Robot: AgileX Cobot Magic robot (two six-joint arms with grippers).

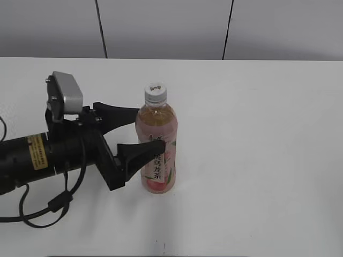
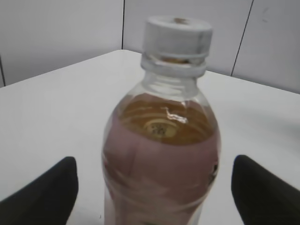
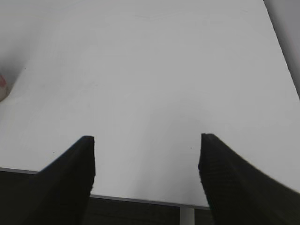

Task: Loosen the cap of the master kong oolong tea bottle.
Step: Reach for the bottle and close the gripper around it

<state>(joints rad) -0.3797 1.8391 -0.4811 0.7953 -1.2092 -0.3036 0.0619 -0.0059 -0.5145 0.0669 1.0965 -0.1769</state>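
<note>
The master kong oolong tea bottle (image 1: pixel 156 155) stands upright on the white table, with its pink peach label facing the camera. Its white ribbed cap (image 1: pixel 155 92) is on the neck. In the left wrist view the bottle (image 2: pixel 161 164) fills the middle and the cap (image 2: pixel 177 39) is at the top. My left gripper (image 1: pixel 147 128) is open, its two black fingers on either side of the bottle's body, with gaps showing in the left wrist view (image 2: pixel 154 187). My right gripper (image 3: pixel 146 154) is open and empty over bare table near its edge. It is out of the exterior view.
The white table (image 1: pixel 257 160) stretches to the right of the bottle and behind it. A grey panelled wall (image 1: pixel 161 27) runs along the back. The left arm's black body and cables (image 1: pixel 48 160) lie at the left. The table's front edge (image 3: pixel 140 200) shows under the right gripper.
</note>
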